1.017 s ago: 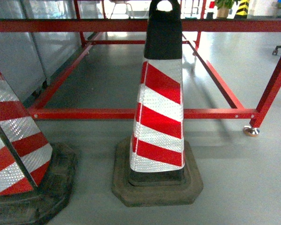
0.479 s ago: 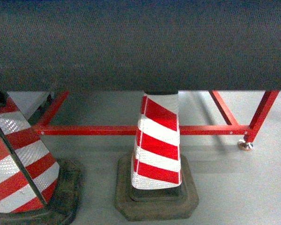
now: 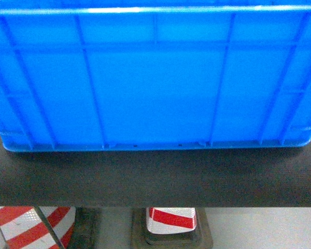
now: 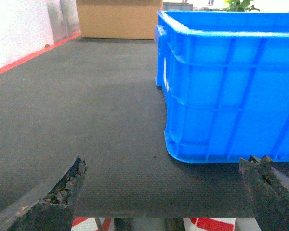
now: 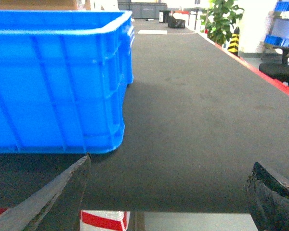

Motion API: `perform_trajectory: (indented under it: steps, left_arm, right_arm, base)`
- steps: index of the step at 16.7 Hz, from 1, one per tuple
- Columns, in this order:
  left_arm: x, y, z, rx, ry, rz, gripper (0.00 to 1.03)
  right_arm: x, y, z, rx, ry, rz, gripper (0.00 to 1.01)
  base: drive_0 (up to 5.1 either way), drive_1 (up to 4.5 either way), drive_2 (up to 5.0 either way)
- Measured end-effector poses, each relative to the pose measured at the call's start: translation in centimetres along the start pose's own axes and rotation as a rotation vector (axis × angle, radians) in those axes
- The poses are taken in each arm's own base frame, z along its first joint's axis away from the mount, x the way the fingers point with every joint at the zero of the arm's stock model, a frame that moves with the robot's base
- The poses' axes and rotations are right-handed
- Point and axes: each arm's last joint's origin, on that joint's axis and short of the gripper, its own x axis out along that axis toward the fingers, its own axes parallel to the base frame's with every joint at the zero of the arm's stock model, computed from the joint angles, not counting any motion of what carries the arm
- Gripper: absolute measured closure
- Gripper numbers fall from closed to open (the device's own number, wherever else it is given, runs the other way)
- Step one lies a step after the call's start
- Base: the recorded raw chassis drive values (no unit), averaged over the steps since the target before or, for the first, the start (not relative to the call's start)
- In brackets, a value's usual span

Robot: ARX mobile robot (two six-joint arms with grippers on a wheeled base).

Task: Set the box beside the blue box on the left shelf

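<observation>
The box (image 3: 155, 78) is a bright-blue ribbed plastic crate standing on a dark table top (image 3: 155, 179), and it fills the head view. In the left wrist view the box (image 4: 231, 86) stands ahead to the right, and my left gripper (image 4: 166, 166) is open at the table's near edge, just short of the box's corner. In the right wrist view the box (image 5: 53, 82) stands ahead to the left, and my right gripper (image 5: 171, 161) is open beside its near corner. Neither gripper touches it. The left shelf is out of view.
Red-and-white traffic cones (image 3: 171, 218) stand on the floor under the table's near edge. A cardboard box (image 4: 118, 19) sits at the table's far end. A potted plant (image 5: 224, 19) and an office chair (image 5: 282, 72) lie beyond the table's right, red-edged side.
The head view has risen from the floor-level cones and red frame, past the table's edge, to the table top, so the blue box now fills it.
</observation>
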Motion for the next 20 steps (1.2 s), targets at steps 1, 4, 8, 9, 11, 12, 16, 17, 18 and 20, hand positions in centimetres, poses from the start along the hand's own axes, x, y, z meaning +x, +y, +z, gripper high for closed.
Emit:
perform_trajectory:
  steps: [1,4,8,9,11,12,16,17,18,20]
  left_arm:
    - [0.00,0.00,-0.01,0.001,0.001,-0.001,0.05]
    - [0.00,0.00,0.00,-0.001,0.000,0.000,0.05]
    - [0.00,0.00,-0.03,0.000,0.004,0.000,0.05]
    - [0.00,0.00,0.04,0.000,-0.003,0.000,0.05]
    - [0.00,0.00,0.01,0.000,0.000,0.000,0.05]
    - [0.00,0.00,0.01,0.000,0.000,0.000,0.05]
    - [0.00,0.00,0.01,0.000,0.000,0.000,0.05]
    - [0.00,0.00,0.01,0.000,0.000,0.000,0.05]
    - [0.00,0.00,0.01,0.000,0.000,0.000,0.05]
    - [0.00,0.00,0.01,0.000,0.000,0.000,0.05]
  right_arm:
    - [0.00,0.00,-0.02,0.000,0.002,0.000,0.03]
    - [0.00,0.00,0.00,0.000,0.000,0.000,0.03]
    - [0.00,0.00,-0.01,0.000,0.002,0.000,0.03]
    - [0.00,0.00,-0.01,0.000,0.002,0.000,0.03]
    - [0.00,0.00,-0.01,0.000,0.001,0.000,0.03]
    - [0.00,0.00,-0.01,0.000,0.001,0.000,0.03]
    - [0.00,0.00,-0.01,0.000,0.001,0.000,0.03]
    - [0.00,0.00,-0.01,0.000,0.001,0.000,0.03]
    - [0.00,0.00,-0.01,0.000,0.001,0.000,0.03]
    - [0.00,0.00,-0.01,0.000,0.001,0.000,0.03]
  base:
    - [0.0,0.00,0.0]
    - [0.0,0.00,0.0]
    - [0.0,0.00,0.0]
    - [0.0,0.00,0.0]
    - [0.0,0.00,0.0]
    - [0.0,0.00,0.0]
    - [0.0,0.00,0.0]
    - [0.0,0.00,0.0]
    - [0.0,0.00,0.0]
    - [0.0,0.00,0.0]
